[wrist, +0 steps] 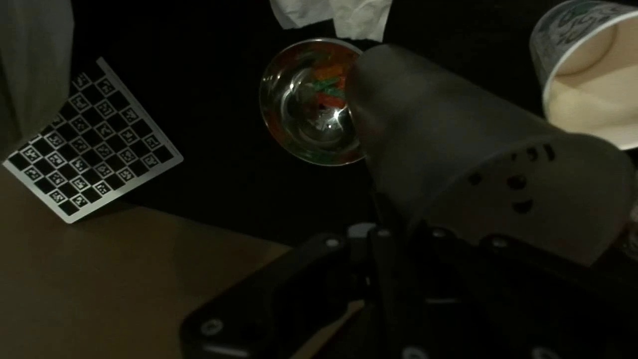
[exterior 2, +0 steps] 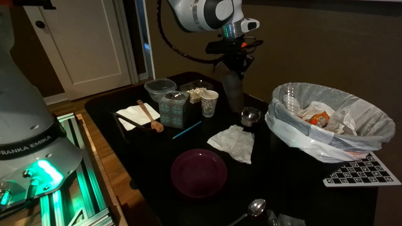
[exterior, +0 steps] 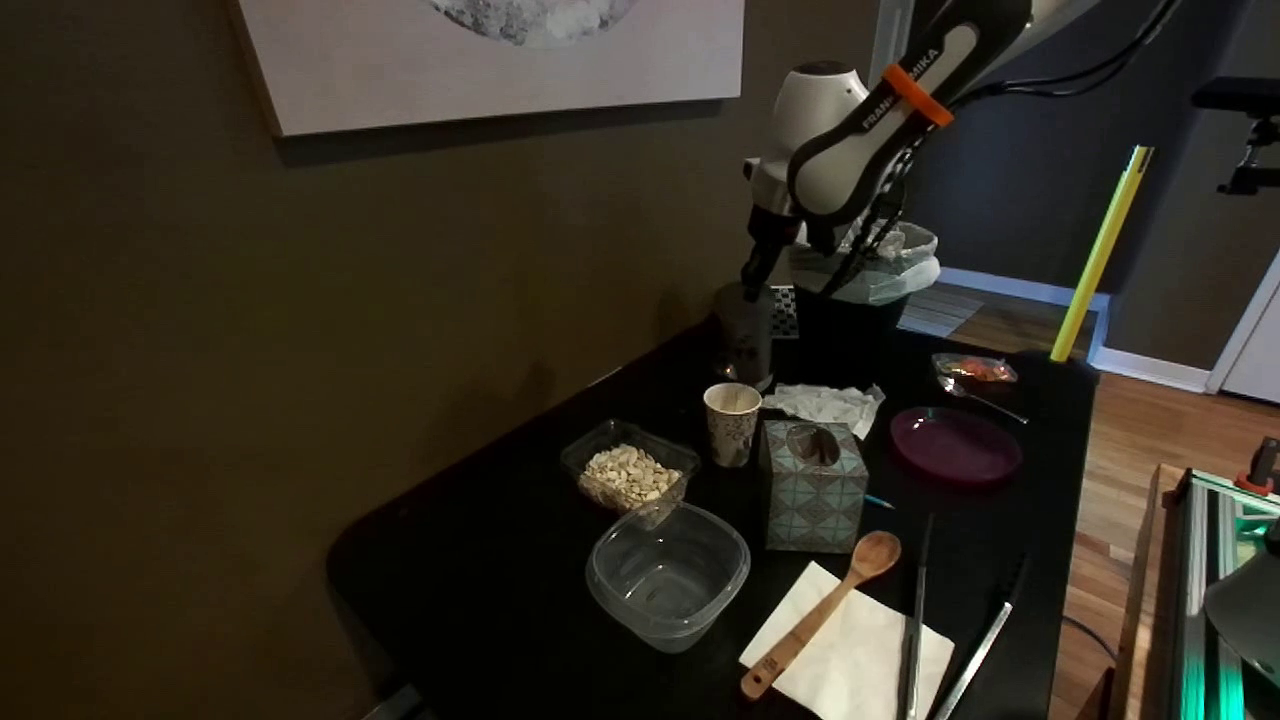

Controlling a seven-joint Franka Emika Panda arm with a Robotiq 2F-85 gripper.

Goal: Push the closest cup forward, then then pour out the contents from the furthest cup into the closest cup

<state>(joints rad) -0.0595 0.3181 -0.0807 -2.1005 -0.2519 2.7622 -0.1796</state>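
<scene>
My gripper point(wrist: 404, 230) is shut on the rim of the tall frosted cup point(wrist: 448, 119), the furthest cup, pinching its wall between the fingertips. Several dark pieces lie inside this cup in the wrist view. It leans at a slant in an exterior view point(exterior 2: 232, 91); whether its base touches the table I cannot tell. Close beside it stands the patterned paper cup point(exterior 2: 209, 103), the closest cup, upright on the table. Its pale inside shows at the right edge of the wrist view, with no contents visible in the part seen.
A small metal bowl point(wrist: 299, 114) with coloured pieces sits beside the frosted cup's base. Nearby are a tissue box point(exterior: 815, 490), a crumpled napkin point(exterior 2: 234, 142) and a tub of pale pieces point(exterior: 630, 475). A lined trash bin point(exterior 2: 326, 138) and the wall flank the arm.
</scene>
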